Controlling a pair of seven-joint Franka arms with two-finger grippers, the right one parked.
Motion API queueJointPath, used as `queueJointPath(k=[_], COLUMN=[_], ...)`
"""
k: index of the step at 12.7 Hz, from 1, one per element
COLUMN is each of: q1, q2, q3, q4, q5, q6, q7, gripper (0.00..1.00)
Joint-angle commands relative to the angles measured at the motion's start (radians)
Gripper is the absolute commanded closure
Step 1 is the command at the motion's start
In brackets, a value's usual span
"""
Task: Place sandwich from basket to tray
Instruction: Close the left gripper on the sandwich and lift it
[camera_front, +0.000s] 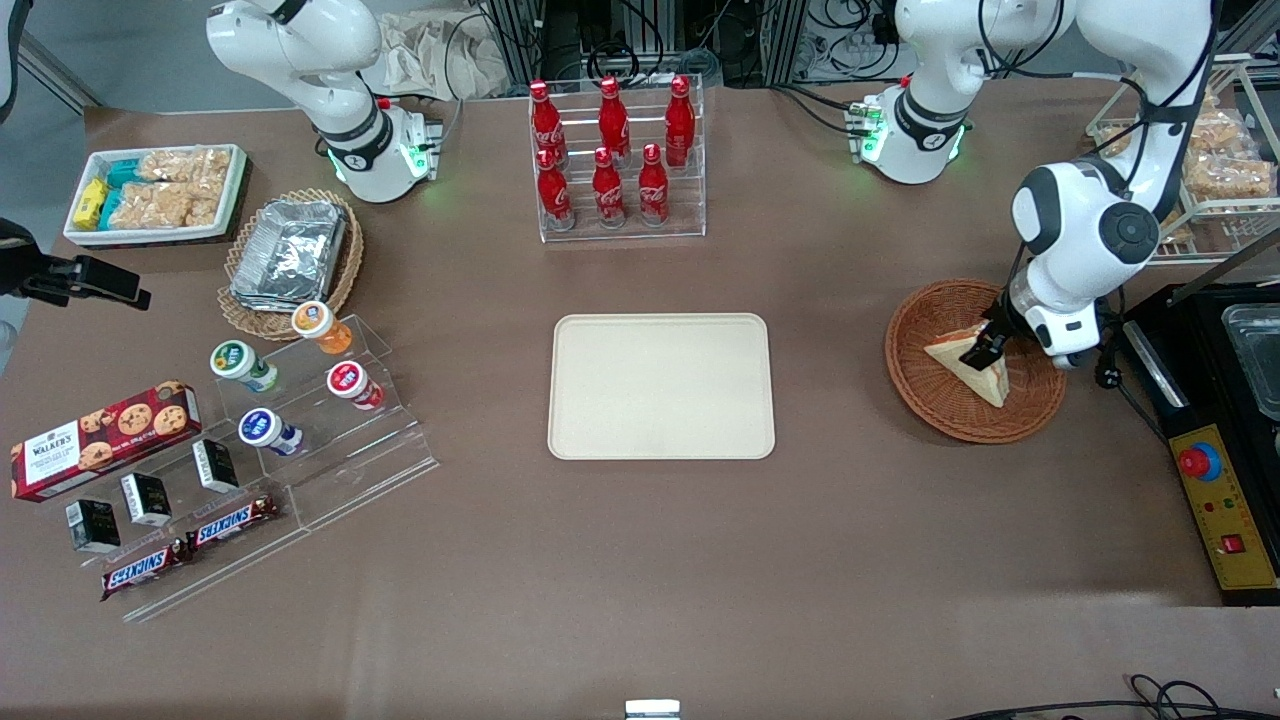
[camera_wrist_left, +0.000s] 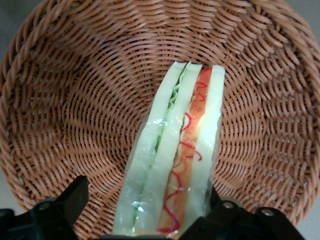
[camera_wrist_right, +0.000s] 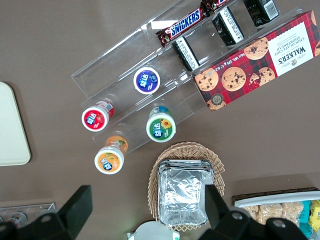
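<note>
The sandwich (camera_wrist_left: 175, 160) stands on edge inside the basket (camera_front: 940, 400), its filling layers facing the wrist camera, and the gripper (camera_front: 985, 345) is down in the basket with its fingers (camera_wrist_left: 70, 200) spread to either side of the wedge, one of them at the bread and the other apart from it, so nothing is gripped. The likely trouble is soft bread: a hard squeeze could crush it, a light one could let it slip. The tray (camera_front: 662, 386) sits well apart on the tabletop (camera_front: 640, 560), toward the parked arm.
</note>
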Motion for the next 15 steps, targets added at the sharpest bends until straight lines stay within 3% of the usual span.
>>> queueJointPath(k=[1,8,12,15], q1=[0.002,-0.001,-0.001,-0.002], q2=[-0.008,-0.053,-0.158,-0.177], q3=[0.0,-0.001,0.0,-0.004], q4=[-0.035,-0.01,0.126,0.354], q5=[0.013,0.013,0.027,0.036], q6=[0.095,0.074,-0.242,-0.569], q7=[-0.042,-0.043,0.007,0.061], gripper=[1.0,1.0,1.0,1.0])
